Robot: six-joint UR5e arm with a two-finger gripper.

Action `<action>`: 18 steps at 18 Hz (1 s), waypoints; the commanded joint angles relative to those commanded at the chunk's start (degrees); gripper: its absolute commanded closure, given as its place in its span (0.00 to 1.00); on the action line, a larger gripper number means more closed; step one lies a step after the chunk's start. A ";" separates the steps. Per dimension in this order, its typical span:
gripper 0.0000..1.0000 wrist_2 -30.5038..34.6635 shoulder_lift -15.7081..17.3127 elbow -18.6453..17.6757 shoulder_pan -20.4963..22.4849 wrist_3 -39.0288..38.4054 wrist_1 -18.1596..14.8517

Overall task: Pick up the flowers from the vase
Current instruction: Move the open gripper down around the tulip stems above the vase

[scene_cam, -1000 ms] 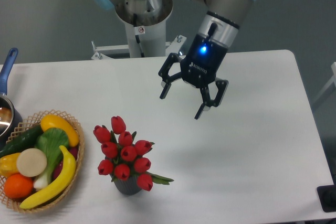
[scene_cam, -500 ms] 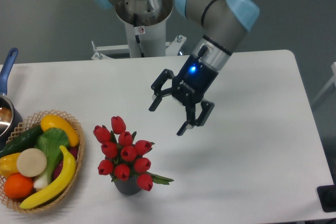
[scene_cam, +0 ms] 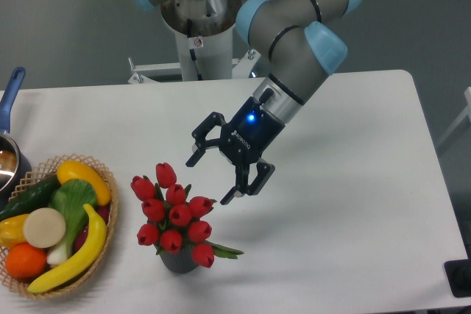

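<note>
The flowers (scene_cam: 174, 215), a bunch of red tulip buds with green leaves, stand upright in the vase (scene_cam: 179, 261), a small dark grey pot near the table's front edge. Only the vase's lower part shows under the blooms. My gripper (scene_cam: 209, 179) hangs open just up and to the right of the bouquet, its fingers spread and nothing between them. One fingertip (scene_cam: 225, 199) is close to the rightmost bud but apart from it.
A woven basket (scene_cam: 103, 174) with banana, orange, cucumber and other produce sits at the front left. A pot with a blue handle (scene_cam: 12, 86) is at the left edge. The robot's base column (scene_cam: 199, 34) stands behind the white table (scene_cam: 353, 218).
The gripper has travelled down and to the left, from the middle of the table toward the flowers, staying open. The flowers and vase have not moved.
</note>
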 joint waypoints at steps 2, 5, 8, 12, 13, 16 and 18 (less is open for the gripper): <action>0.00 -1.40 0.00 0.09 0.53 -0.70 0.09; 0.00 -1.67 -0.70 0.09 0.44 -1.14 0.26; 0.00 -1.67 -1.84 0.88 0.18 -1.67 0.26; 0.00 -1.67 -3.16 1.75 0.00 -2.02 0.35; 0.00 -1.67 -3.69 2.19 -0.08 -2.02 0.35; 0.00 -1.67 -5.45 3.95 -0.87 -1.94 0.35; 0.00 -1.67 -5.98 4.83 -1.14 -2.02 0.35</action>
